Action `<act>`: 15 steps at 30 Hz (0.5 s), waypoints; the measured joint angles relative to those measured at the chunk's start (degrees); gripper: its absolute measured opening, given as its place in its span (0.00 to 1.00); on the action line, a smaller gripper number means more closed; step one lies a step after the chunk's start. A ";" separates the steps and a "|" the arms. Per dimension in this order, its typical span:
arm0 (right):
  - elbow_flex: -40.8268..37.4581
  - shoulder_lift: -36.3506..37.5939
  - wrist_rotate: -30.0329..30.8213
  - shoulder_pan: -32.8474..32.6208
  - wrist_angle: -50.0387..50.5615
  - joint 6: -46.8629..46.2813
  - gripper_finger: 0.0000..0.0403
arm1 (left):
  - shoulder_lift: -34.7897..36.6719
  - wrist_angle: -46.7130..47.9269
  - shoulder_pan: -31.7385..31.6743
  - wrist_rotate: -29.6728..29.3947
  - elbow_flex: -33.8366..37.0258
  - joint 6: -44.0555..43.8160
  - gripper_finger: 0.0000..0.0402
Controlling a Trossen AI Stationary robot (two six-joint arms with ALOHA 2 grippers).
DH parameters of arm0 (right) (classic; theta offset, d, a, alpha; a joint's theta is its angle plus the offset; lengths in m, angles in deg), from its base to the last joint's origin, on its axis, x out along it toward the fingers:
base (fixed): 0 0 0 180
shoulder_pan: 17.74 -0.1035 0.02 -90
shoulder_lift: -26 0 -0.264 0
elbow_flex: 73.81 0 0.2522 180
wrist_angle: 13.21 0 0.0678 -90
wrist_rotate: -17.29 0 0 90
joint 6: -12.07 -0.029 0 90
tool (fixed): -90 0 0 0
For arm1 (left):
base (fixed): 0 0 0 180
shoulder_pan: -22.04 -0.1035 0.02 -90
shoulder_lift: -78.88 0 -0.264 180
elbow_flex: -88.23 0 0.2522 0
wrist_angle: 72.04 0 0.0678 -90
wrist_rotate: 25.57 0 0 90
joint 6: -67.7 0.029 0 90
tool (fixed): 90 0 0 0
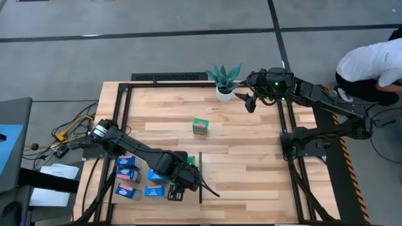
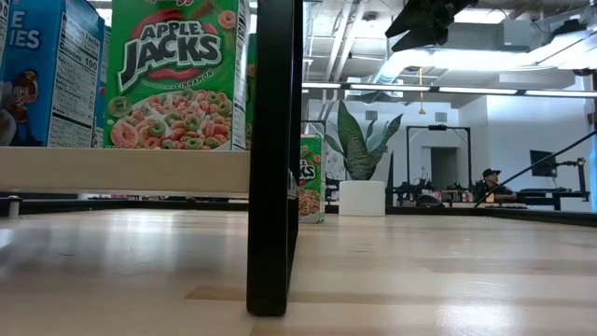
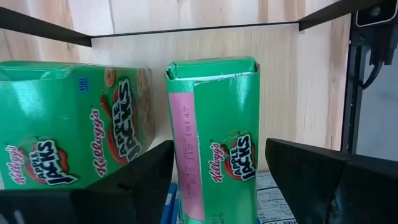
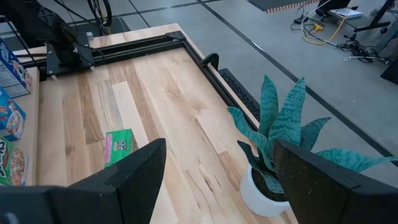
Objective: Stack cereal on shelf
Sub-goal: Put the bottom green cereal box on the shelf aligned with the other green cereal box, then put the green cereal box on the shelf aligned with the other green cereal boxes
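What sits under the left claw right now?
An upright green cereal box stands between the left claw's open fingers, a second green box beside it. Blue print shows lower down; whatever the arm covers stays hidden.

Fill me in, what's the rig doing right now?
It is stacking cereal boxes. The left gripper sits over the cluster of boxes at the table's near-left, jaws apart around a green Apple Jacks box that stands beside a second green box. Blue boxes lie next to them. One green box remains alone mid-table. The right gripper hovers open near the potted plant.
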 joint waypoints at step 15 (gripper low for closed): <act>0.00 0.00 0.00 0.00 0.03 0.10 0.79 | 0.90 5.72 -1.90 -0.64 -5.12 -1.29 0.60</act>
